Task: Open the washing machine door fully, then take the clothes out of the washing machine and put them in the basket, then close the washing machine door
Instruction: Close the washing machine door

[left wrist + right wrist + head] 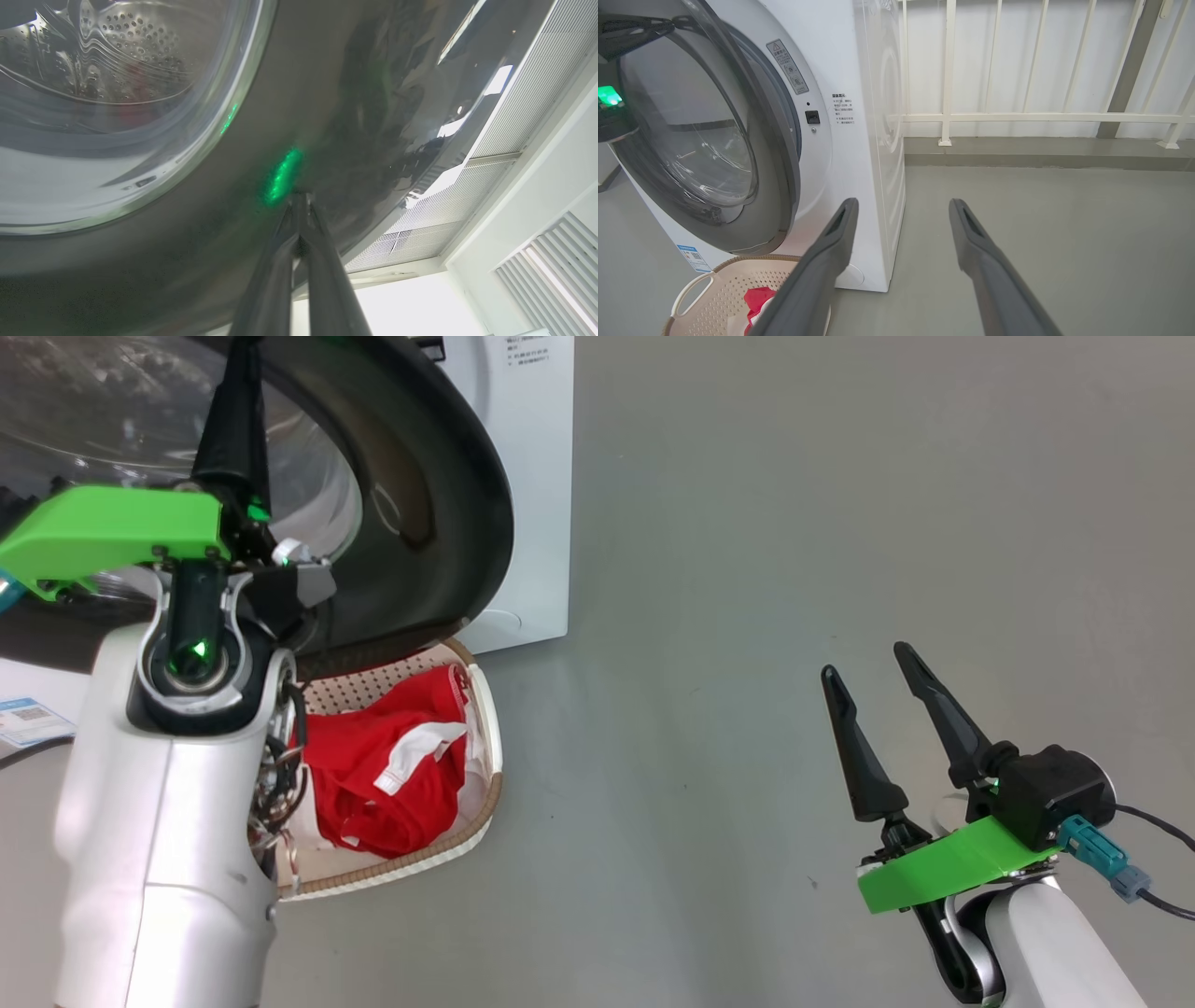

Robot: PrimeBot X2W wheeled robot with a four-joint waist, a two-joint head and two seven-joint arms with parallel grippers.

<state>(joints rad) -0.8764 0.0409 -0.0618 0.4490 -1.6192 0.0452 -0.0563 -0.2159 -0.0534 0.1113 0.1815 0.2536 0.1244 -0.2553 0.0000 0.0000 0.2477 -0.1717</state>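
Note:
The washing machine door (439,504), black-rimmed with a bulging glass window, stands partly swung out from the white washing machine (532,476). My left gripper (245,350) is shut and empty, its tips pressed on the door's glossy black rim (327,93) at the gripper's point (299,196). Below the door sits the basket (492,747), and red clothes (392,756) with white trim lie in it. In the right wrist view the door (777,186), basket (738,261) and clothes (756,298) show at the left. My right gripper (866,663) (903,205) hangs open over bare floor, well to the right.
The perforated steel drum (126,46) shows through the glass. A white railing (1017,116) runs behind the machine on a low kerb. A blue label (693,256) is stuck low on the machine's front. Grey floor (794,523) stretches right of the machine.

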